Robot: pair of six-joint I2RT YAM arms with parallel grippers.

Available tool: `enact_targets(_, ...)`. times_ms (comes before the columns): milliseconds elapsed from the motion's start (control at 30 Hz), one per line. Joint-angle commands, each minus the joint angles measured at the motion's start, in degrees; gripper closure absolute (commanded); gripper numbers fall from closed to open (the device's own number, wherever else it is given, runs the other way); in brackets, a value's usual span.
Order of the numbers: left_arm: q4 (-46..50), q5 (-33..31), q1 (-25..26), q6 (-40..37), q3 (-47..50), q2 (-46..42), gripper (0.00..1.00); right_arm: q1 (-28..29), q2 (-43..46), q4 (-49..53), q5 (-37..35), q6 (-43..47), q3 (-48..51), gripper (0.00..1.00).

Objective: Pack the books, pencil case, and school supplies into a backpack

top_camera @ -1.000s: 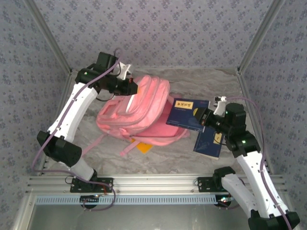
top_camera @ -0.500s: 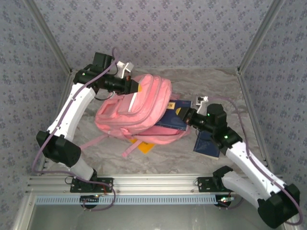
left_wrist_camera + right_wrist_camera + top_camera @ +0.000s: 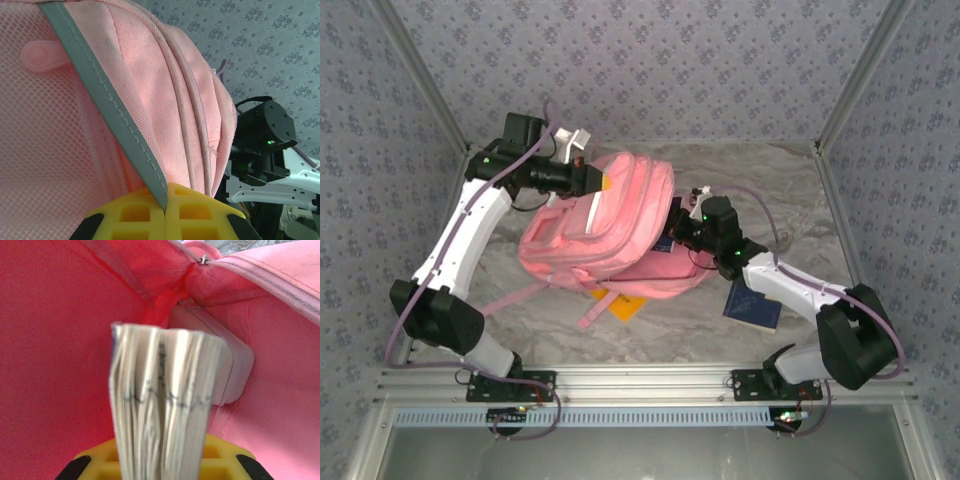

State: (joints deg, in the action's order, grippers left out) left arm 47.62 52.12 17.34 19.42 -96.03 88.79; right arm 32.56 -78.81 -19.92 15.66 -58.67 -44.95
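Holding a book [image 3: 160,405] inside the pink backpack [image 3: 610,235].
Page-edge end clamped between the right fingers [image 3: 222,457]; left fingers [image 3: 195,210] pinched tight on the backpack's grey trim [image 3: 105,105].

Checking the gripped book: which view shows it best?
Right wrist: the book, page edges forward, inside the backpack. Top external catches a navy sliver by the right gripper; left wrist faces the backpack's outside.

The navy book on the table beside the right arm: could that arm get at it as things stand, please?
Probably not yet: the right claw is shut on another book, pushed inside the backpack; the navy book lies beside its forearm.
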Motion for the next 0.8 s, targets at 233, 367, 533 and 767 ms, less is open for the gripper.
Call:
enact_targets(233, -11.7, 8.9, -0.5, 2.5, 0.5, -4.2, 1.00, 7.0, -4.4, 8.4, -11.9, -2.0, -13.4, 1.00)
enact_targets(367, -12.2, 9.1, -0.5, 2.9, -0.5, -3.5, 1.00, 9.2, -11.6, 11.7, -15.9, -6.0, -19.1, 1.00)
enact_targets(533, -11.9, 8.2, -0.6, 2.8, -1.4, -2.8, 1.00, 10.8, -21.4, 11.7, -17.2, -7.9, -27.7, 0.89)
enact_targets(767, -12.0, 7.1, -2.9, 4.1, -3.1, -1.0, 1.00, 11.5, -30.7, 7.2, -10.8, -7.0, -35.9, 0.39)
